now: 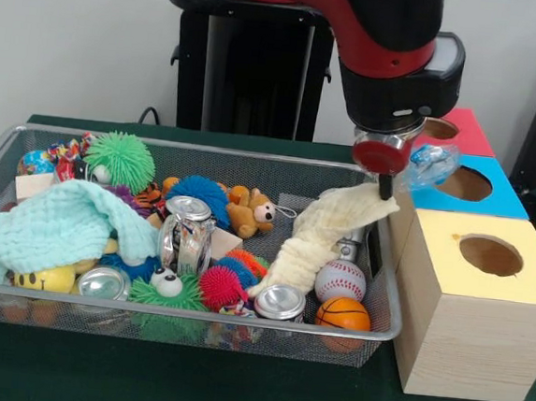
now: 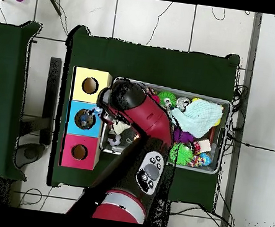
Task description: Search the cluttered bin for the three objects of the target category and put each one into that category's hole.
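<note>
My gripper [image 1: 385,186] hangs at the right end of the silver wire-mesh bin [image 1: 173,316], beside the boxes. It is shut on a small clear water bottle with a blue label [image 1: 433,165], which sticks out to the right over the near left part of the blue-topped box. The round hole [image 1: 464,183] in that blue top lies just right of the bottle. In the overhead view the bottle [image 2: 88,119] shows over the blue box's hole and the gripper [image 2: 104,110] is at the bin's left rim. No other clear bottle shows in the bin.
A cream cloth [image 1: 326,232] drapes from under the gripper down into the bin. A mint cloth [image 1: 55,224], silver cans [image 1: 280,302], spiky balls, a teddy, a baseball and a small basketball fill the bin. A yellow-topped box [image 1: 489,255] and a red-topped box [image 1: 448,130] flank the blue one.
</note>
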Robot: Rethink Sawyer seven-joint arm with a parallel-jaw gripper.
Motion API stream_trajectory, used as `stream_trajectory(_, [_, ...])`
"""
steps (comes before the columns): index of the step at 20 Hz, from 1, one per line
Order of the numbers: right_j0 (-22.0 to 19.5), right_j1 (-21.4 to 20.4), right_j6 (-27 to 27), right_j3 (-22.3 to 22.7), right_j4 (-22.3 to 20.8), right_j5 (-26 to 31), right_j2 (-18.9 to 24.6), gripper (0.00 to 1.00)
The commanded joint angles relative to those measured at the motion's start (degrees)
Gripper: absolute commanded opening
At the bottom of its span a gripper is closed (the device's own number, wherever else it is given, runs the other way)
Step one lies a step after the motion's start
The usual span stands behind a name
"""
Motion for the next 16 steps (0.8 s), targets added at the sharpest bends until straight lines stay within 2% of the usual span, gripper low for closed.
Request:
stream_trajectory(1, [1.71,4.00,16.87,-5.05,-3.09,7.29,1.83,0.00])
stream_trajectory(4, [3.18,4.63,16.71,-7.59,-5.22,10.86,0.61,0.00])
stream_trajectory(8, [4.51,3.56,18.01,-7.99,-4.93,13.71,0.50,0.00])
stream_trajectory(16, [5.00,3.72,16.53,-5.33,-4.05,11.77,0.09,0.00])
